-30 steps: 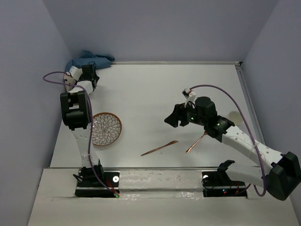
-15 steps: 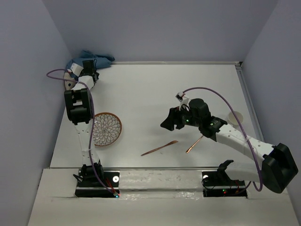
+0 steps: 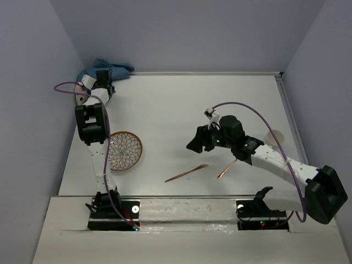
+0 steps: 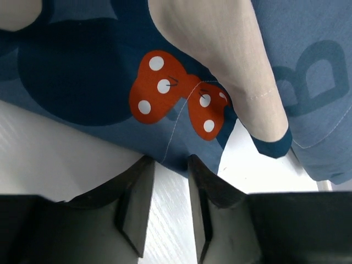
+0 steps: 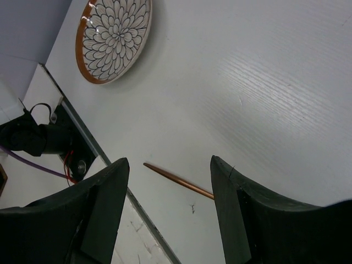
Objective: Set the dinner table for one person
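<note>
- I see my left gripper (image 4: pixel 169 160) with fingers narrowly apart, tips at the hem of the blue cloth (image 4: pixel 82 71), in the far-left corner of the dinner table (image 3: pixel 181 99).
- My right gripper (image 5: pixel 169 162) hangs over the table with fingers wide apart, above a copper utensil (image 5: pixel 179 180).

The left arm (image 3: pixel 91 125) stretches far forward, the left hand (image 4: pixel 166 165) low with fingers narrowly apart; the right arm (image 3: pixel 270 160) reaches inward, the right hand (image 5: pixel 168 162) spread wide.
</note>
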Robot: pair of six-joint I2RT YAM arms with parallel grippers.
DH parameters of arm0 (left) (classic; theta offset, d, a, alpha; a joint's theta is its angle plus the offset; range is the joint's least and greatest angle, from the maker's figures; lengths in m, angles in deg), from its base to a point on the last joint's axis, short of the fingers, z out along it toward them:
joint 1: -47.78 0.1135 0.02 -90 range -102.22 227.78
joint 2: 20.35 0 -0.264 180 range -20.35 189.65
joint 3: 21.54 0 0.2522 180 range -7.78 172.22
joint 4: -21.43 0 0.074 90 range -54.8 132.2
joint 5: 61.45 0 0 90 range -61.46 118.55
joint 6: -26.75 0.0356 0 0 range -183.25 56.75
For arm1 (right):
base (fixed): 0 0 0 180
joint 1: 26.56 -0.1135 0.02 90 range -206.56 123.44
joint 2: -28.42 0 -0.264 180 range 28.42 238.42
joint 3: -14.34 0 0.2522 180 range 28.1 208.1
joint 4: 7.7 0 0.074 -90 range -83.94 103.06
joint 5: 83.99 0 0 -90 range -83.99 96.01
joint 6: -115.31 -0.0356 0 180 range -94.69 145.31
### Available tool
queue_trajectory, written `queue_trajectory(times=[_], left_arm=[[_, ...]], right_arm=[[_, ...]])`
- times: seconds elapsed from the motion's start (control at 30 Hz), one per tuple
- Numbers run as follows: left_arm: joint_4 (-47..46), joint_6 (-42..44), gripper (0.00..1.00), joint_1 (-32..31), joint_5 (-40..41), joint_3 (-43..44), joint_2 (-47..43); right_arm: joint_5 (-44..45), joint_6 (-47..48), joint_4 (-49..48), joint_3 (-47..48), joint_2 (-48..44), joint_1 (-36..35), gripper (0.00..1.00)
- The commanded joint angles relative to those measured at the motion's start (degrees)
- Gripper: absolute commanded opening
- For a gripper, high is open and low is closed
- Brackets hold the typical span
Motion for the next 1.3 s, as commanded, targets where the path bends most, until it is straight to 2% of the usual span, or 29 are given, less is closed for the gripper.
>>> queue_trajectory(times=[0.0,0.03,0.13,0.17,0.2,0.33,0.43,0.57,0.67,0.9,1.13,1.27], left_arm=[[1.4,-0.6,0.39,0.7,-1.4,4.5,3.1],[1.4,-0.6,0.37,0.6,-1.8,4.5,3.6],[0.2,0.0,0.17,0.6,-4.8,7.3,5.6],[-0.4,0.9,0.04,0.6,-5.5,7.7,6.2],[-1.6,1.1,0.0,0.6,-7.2,8.2,6.5],[-3.3,4.0,0.0,0.1,-8.5,7.8,5.6],[-10.9,5.3,0.0,-1.9,-12.0,2.0,1.3],[-21.2,4.9,0.0,-6.8,-17.7,-4.3,-8.7],[-24.9,4.9,0.0,-12.0,-23.1,-4.6,-13.2],[-25.9,4.5,0.0,-21.4,-31.3,1.3,-19.8],[-26.1,6.0,0.0,-24.1,-35.0,1.5,-22.4],[-29.3,3.3,0.0,-24.7,-39.3,-2.2,-23.2]], right_arm=[[0.4,-0.2,-3.6,2.1,-0.5,-0.5,0.66],[0.4,-0.3,-3.5,2.0,-0.5,-0.5,0.66],[0.4,-0.3,-3.9,2.0,-0.1,-0.5,0.66],[0.6,-0.1,-3.8,2.0,0.3,-0.5,0.66],[0.8,0.1,-3.9,2.1,0.6,-0.5,0.66],[1.4,0.8,-3.9,2.2,1.5,-0.5,0.66],[3.0,0.7,-4.6,2.4,2.2,-0.5,0.64],[6.8,1.0,-4.6,3.9,2.9,-0.5,0.62],[10.1,1.3,-2.5,5.5,1.7,-0.5,0.62],[18.6,2.7,3.8,8.7,0.2,1.2,0.64],[24.0,4.8,7.0,10.5,-2.8,5.2,0.69],[24.1,4.7,7.0,10.7,-1.8,9.3,0.73]])
